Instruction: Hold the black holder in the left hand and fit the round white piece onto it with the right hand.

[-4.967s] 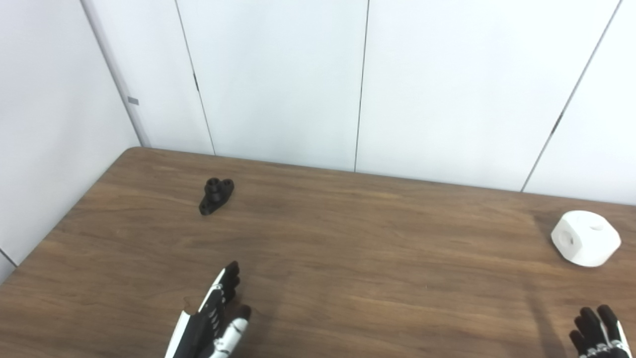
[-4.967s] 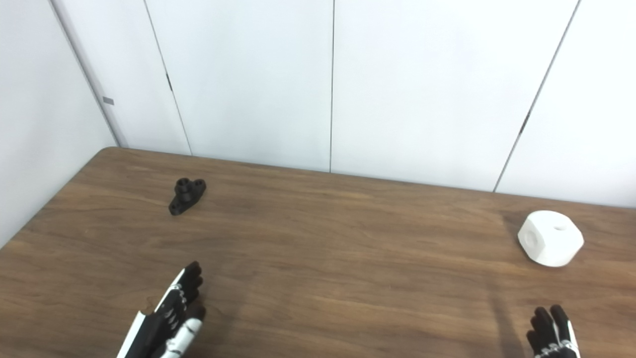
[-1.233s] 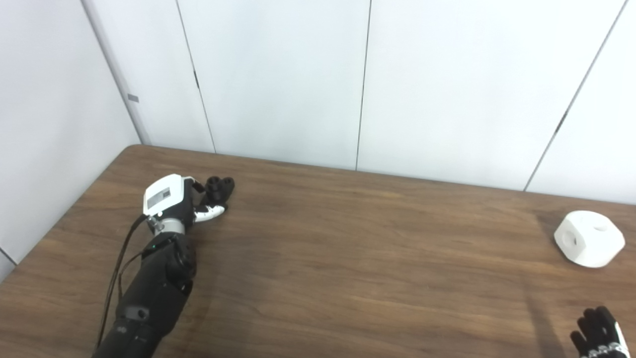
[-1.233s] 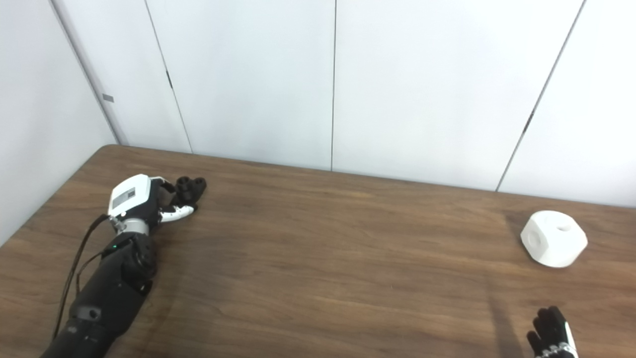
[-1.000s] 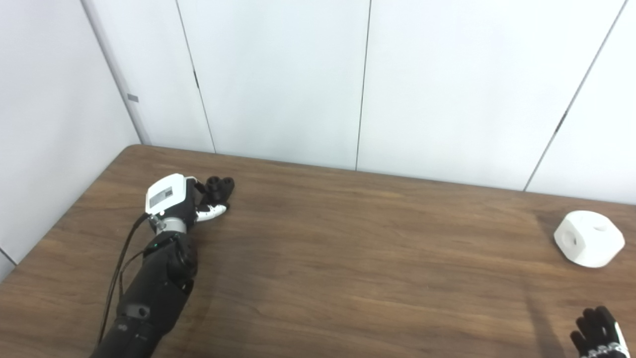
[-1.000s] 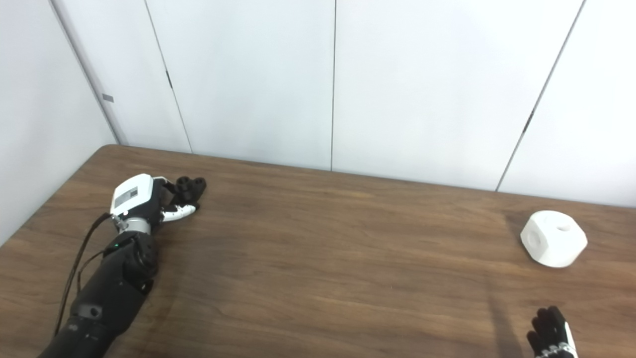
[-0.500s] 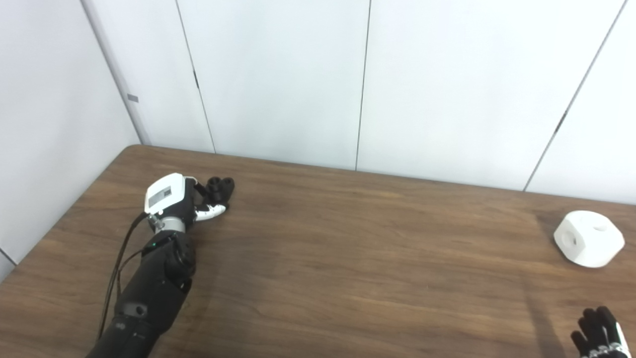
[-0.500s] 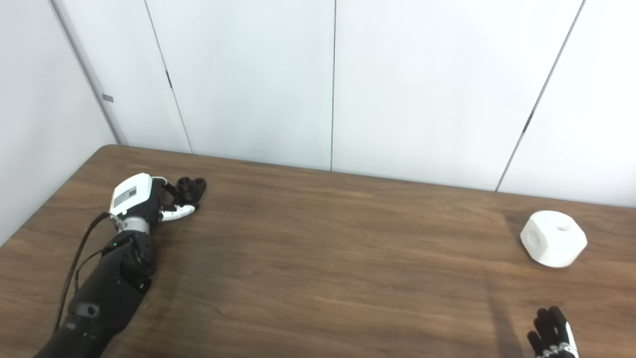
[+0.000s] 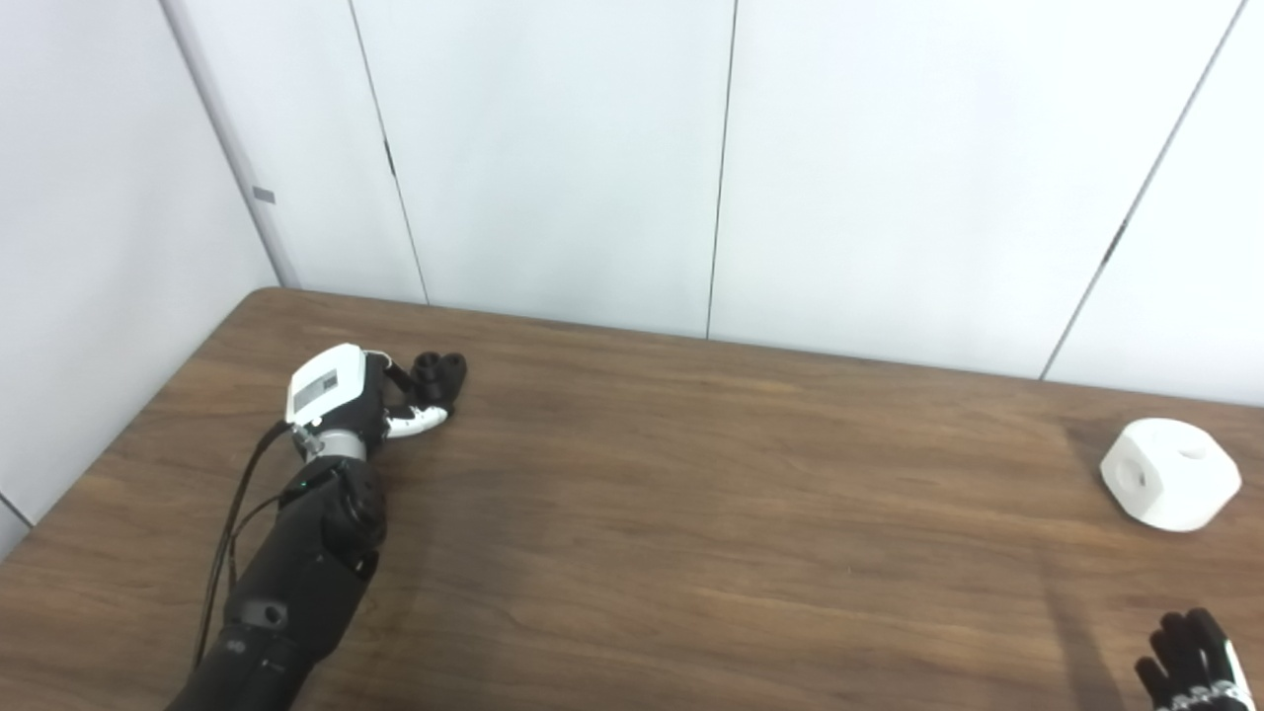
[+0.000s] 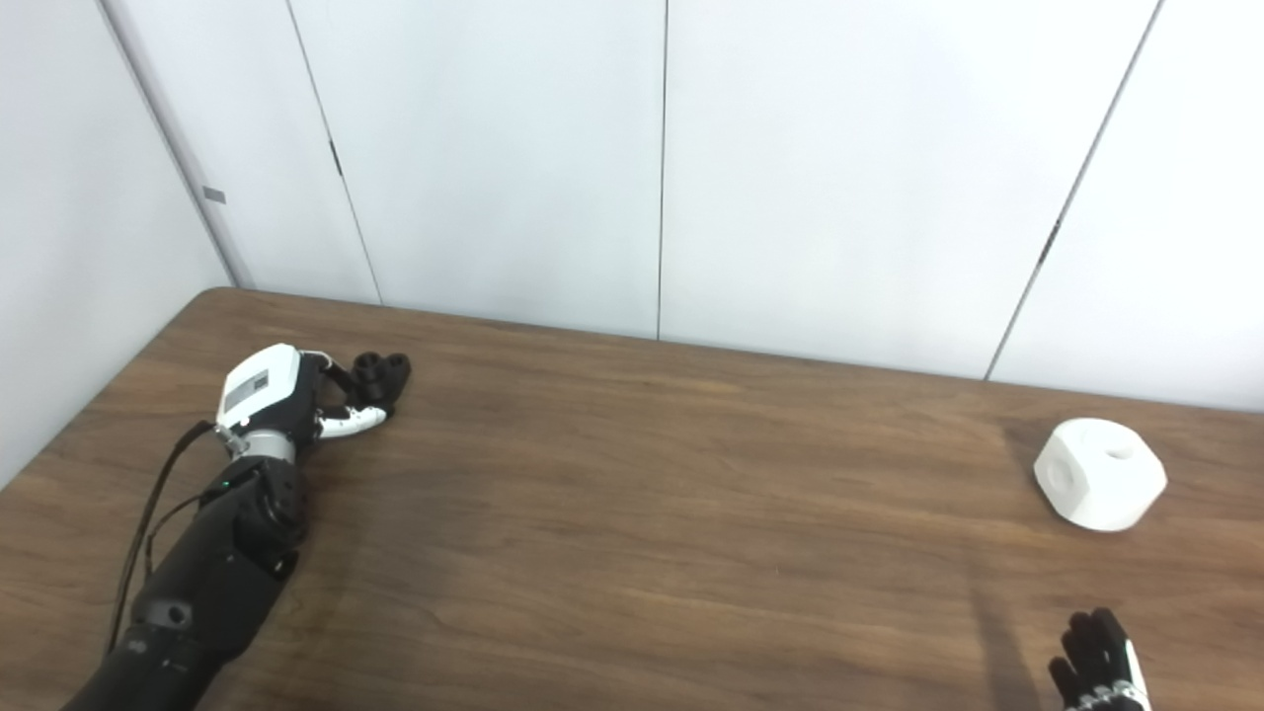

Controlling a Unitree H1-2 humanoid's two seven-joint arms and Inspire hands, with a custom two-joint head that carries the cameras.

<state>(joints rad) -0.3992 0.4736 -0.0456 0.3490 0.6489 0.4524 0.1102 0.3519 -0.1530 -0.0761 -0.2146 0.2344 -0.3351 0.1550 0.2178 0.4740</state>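
Note:
The black holder (image 9: 439,369) lies on the brown table (image 9: 691,513) at the far left. My left hand (image 9: 370,400) reaches it from the near side. Its fingers (image 9: 398,375) sit behind the holder's near end and its white-tipped thumb (image 9: 415,424) in front, still part open around that end. The holder's lower part is hidden by the hand, and it still rests on the table. The round white piece (image 9: 1170,473) stands alone at the far right. My right hand (image 9: 1190,664) shows only as fingertips at the bottom right corner, spread and holding nothing, well short of the white piece.
White wall panels (image 9: 711,168) rise right behind the table's far edge and along its left side. The left forearm (image 9: 296,563) lies across the table's near left part.
Five seconds ago the left hand was low at the front; it has since reached forward to the holder. In the last second it only shifted slightly. The right hand has stayed in place.

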